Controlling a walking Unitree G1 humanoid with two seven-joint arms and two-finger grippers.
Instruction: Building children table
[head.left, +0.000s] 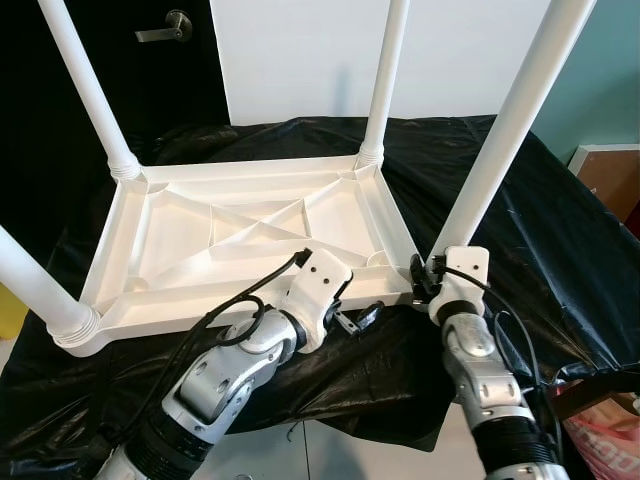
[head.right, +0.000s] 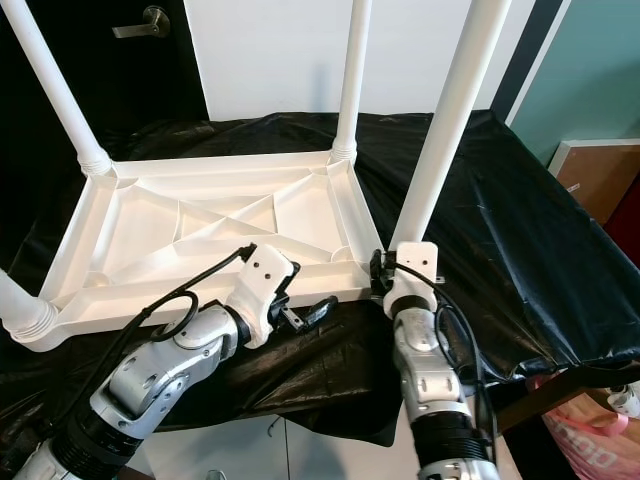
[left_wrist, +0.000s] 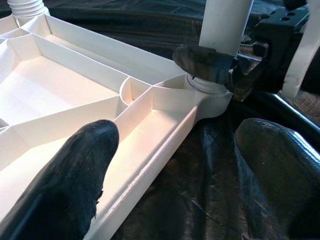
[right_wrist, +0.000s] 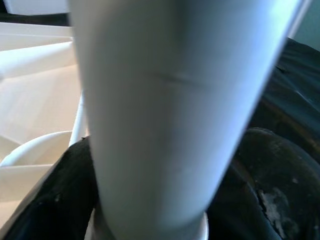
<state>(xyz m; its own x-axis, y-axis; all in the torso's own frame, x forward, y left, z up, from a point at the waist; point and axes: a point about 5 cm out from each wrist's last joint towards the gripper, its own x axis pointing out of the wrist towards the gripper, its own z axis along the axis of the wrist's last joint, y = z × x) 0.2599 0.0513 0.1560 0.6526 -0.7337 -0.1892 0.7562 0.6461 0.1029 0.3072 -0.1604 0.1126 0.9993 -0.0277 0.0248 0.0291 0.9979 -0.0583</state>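
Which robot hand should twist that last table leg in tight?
Probably the right. The right gripper already has its fingers around the near right leg at its socket. The left gripper is open by the tabletop rim, holding nothing.

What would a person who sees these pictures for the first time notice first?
First, the white plastic table, which lies upside down on a black cloth with its four legs pointing up. Next, the right gripper, closed around the base of the near right leg at its corner socket. The left gripper is open at the table's near edge, beside that corner.
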